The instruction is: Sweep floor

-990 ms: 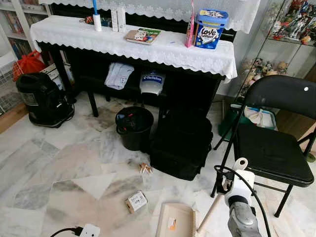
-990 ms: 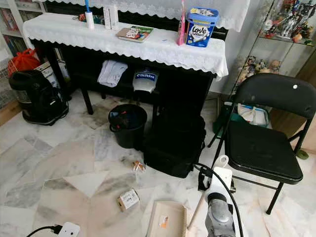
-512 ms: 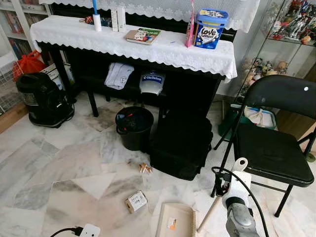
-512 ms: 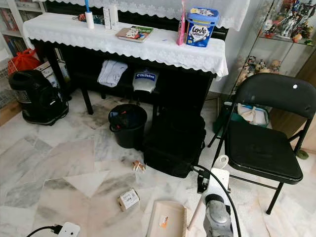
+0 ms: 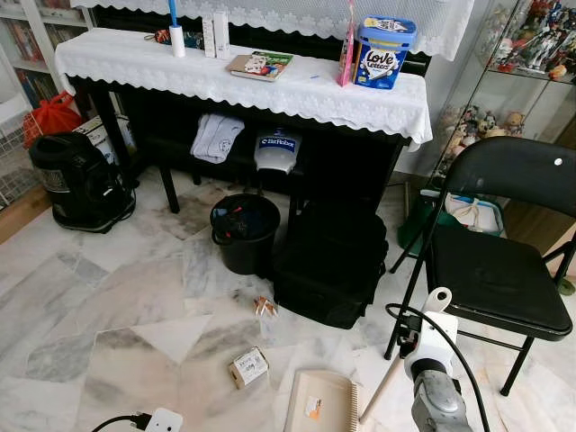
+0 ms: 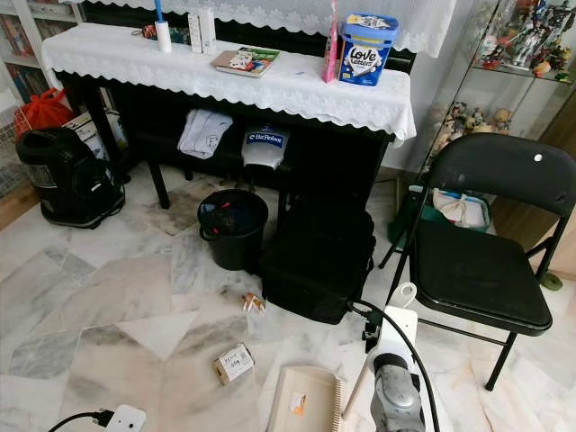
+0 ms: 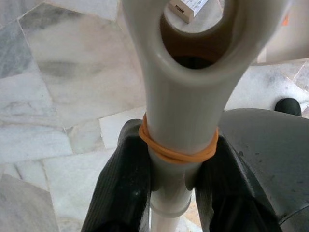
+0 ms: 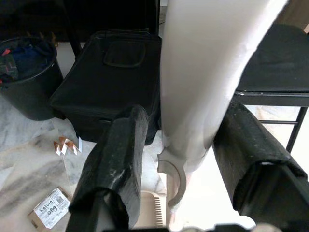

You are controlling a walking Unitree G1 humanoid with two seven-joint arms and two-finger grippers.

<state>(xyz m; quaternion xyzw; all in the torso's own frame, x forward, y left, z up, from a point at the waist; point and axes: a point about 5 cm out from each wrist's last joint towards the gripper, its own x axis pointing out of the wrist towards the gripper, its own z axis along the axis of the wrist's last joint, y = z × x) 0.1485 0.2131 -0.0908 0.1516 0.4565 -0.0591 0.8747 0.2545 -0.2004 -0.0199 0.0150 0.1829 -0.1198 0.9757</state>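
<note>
While our left gripper (image 7: 169, 193) pinches the dustpan handle (image 7: 181, 111), right gripper (image 8: 181, 174) clamped on broom handle (image 8: 203, 72), small box (image 8: 48, 209) on the floor well to the left of its fingers.

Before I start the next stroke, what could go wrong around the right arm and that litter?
1. The right gripper, shut on the long cream handle, is next to the folding chair and its front leg; a wide swing could knock it.
2. The paper scraps lie close beside the black bag, so a stroke may push them under it.
3. The black cable loops beside that handle and might snag.
</note>
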